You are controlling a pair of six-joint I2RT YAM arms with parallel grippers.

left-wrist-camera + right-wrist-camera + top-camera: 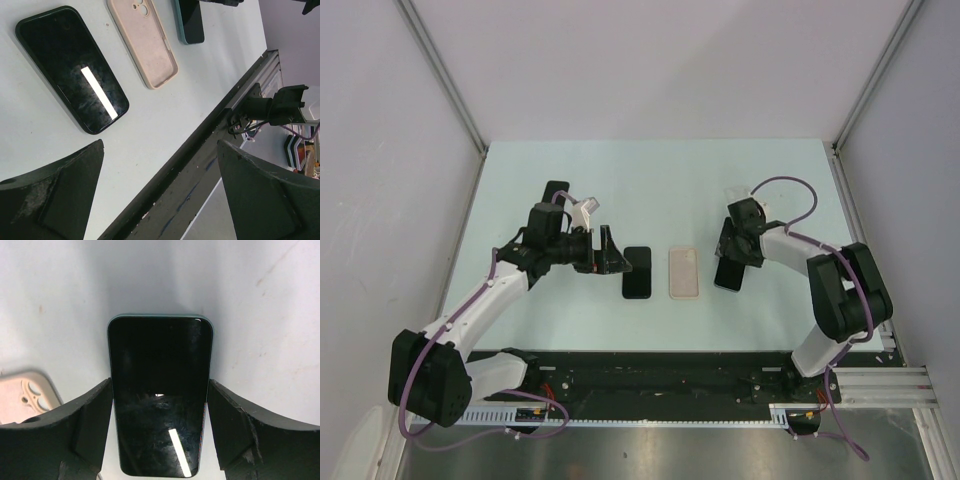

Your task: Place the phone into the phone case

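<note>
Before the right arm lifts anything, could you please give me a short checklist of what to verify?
1. Right gripper flanks the teal phone, fingers against both long edges: ok.
2. Its screen faces up: ok.
3. Beige case empty, hollow side up: ok.
4. Left gripper open, clear of the black phone: ok.
5. Grip firm enough to lift: cannot tell.
</note>
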